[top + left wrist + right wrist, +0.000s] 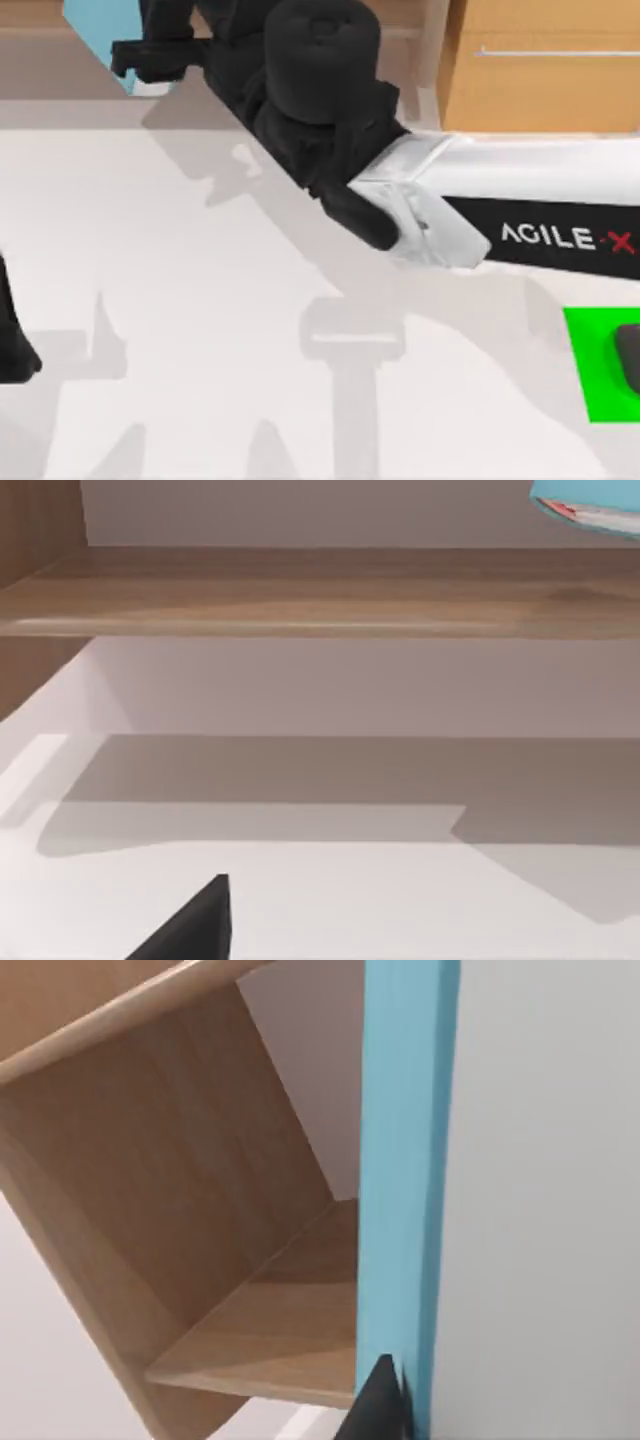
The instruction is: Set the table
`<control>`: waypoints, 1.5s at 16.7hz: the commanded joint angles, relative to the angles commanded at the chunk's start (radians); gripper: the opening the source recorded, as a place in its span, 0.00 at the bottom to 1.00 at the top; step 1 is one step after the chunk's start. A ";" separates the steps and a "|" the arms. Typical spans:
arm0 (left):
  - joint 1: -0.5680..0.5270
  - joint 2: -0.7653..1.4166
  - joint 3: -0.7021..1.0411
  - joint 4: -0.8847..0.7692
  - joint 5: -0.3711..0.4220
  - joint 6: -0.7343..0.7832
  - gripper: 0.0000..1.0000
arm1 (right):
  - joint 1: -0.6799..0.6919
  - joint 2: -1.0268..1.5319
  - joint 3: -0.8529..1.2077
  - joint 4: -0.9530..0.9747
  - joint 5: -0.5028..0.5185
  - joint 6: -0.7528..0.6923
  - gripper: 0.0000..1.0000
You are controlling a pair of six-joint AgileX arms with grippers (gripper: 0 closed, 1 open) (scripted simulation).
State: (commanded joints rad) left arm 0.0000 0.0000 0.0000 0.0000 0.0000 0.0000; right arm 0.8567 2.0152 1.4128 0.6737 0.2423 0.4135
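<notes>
Top view puts my right arm (pixel 520 215) reaching in from three o'clock across the white table (pixel 200 330) toward twelve o'clock, its white-and-black link lettered AGILE-X; its black wrist hides the right gripper (pixel 150 60), whose dark tip juts out near eleven o'clock beside a light-blue panel (pixel 95 30); whether its jaws are spread or pressed together I cannot tell. A light-wood drawer cabinet (pixel 540 80) with a metal bar handle stands at one o'clock. A bright green patch (pixel 590 365) lies on the table at four o'clock, with a dark object (pixel 628 360) on it at the edge. My left arm (pixel 12 340) sits parked at nine o'clock; its jaws I cannot tell either. Right wrist view has one black fingertip (pixel 378 1405) just beside the blue panel's edge (pixel 400 1160), with a brown wooden shelf (pixel 180 1210) behind; left wrist view faces the shelf board (pixel 320 590) above the table.
</notes>
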 joint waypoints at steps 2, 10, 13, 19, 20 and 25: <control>0.000 0.000 0.000 0.000 0.000 0.000 1.00 | -0.011 -0.065 -0.023 0.043 -0.100 0.081 0.00; 0.000 0.000 0.000 0.000 0.000 0.000 1.00 | -0.193 -0.348 -0.061 0.219 -0.445 0.395 0.00; 0.000 0.000 0.000 0.000 0.000 0.000 1.00 | -0.303 -0.447 -0.089 0.265 -0.548 0.497 0.00; 0.000 0.000 0.000 0.000 0.000 0.000 1.00 | -0.578 -0.573 -0.184 0.301 -0.691 0.662 0.00; 0.000 0.000 0.000 0.000 0.000 0.000 1.00 | -0.628 -0.587 -0.199 0.302 -0.706 0.686 0.00; 0.000 0.000 0.000 0.000 0.000 0.000 1.00 | -0.882 -0.633 -0.272 0.291 -0.746 0.783 0.00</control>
State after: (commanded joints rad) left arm 0.0000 0.0000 0.0000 0.0000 0.0000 0.0000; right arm -0.0250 1.3826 1.1410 0.9647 -0.5038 1.1962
